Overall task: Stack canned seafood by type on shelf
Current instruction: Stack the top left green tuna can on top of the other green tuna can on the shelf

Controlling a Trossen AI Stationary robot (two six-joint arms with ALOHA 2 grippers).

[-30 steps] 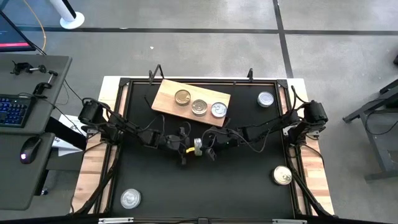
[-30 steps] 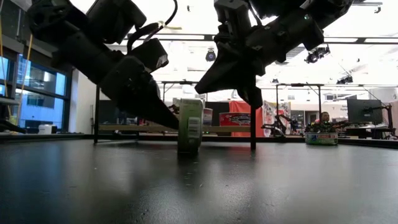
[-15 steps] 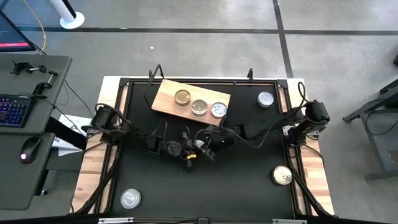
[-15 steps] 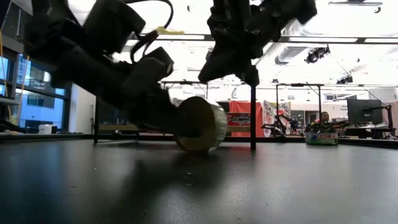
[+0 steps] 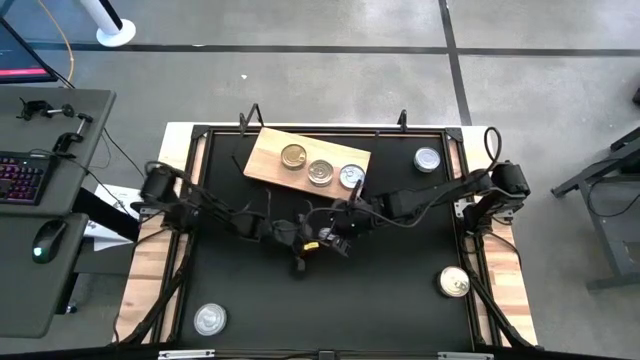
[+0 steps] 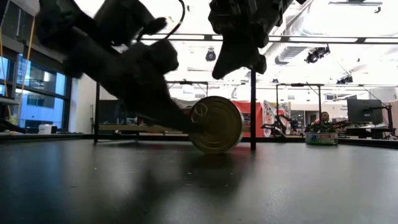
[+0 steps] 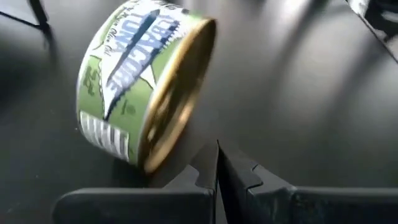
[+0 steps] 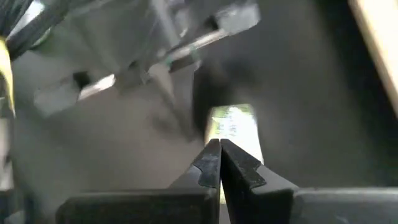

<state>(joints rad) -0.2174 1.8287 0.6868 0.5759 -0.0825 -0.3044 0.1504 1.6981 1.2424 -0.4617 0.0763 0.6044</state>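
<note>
A canned seafood tin (image 7: 146, 93) with a green label and a gold top stands tilted on its rim at the table's middle (image 5: 324, 238), its gold face (image 6: 216, 124) toward the near edge. My left gripper (image 7: 217, 146) is shut, low on the table beside that gold face (image 6: 188, 122). My right gripper (image 8: 219, 144) is shut and hangs above the tin (image 6: 252, 62), clear of it. The shelf (image 5: 265, 165) at the back carries one gold (image 5: 293, 156) and two silver tins (image 5: 321, 172) (image 5: 350, 177), each lying flat. My left gripper's shut fingers (image 6: 184, 118) come level from the table's left, close against the lower left of the tin's gold face (image 6: 198, 121). Whether they touch it I cannot tell. The tin stands on its rim on the table, leaning.
Loose tins lie flat on the black table: silver at the back right (image 5: 427, 159), gold at the near right (image 5: 453, 282), silver at the near left (image 5: 209, 319). A desk with keyboard (image 5: 20, 175) stands left of the table.
The tin, standing on its rim, has turned about from edge-on to showing its gold top to the near side, shifting a little toward the table's right and leaning. My left gripper has followed it low along the table. My right gripper has risen and tipped further down.
</note>
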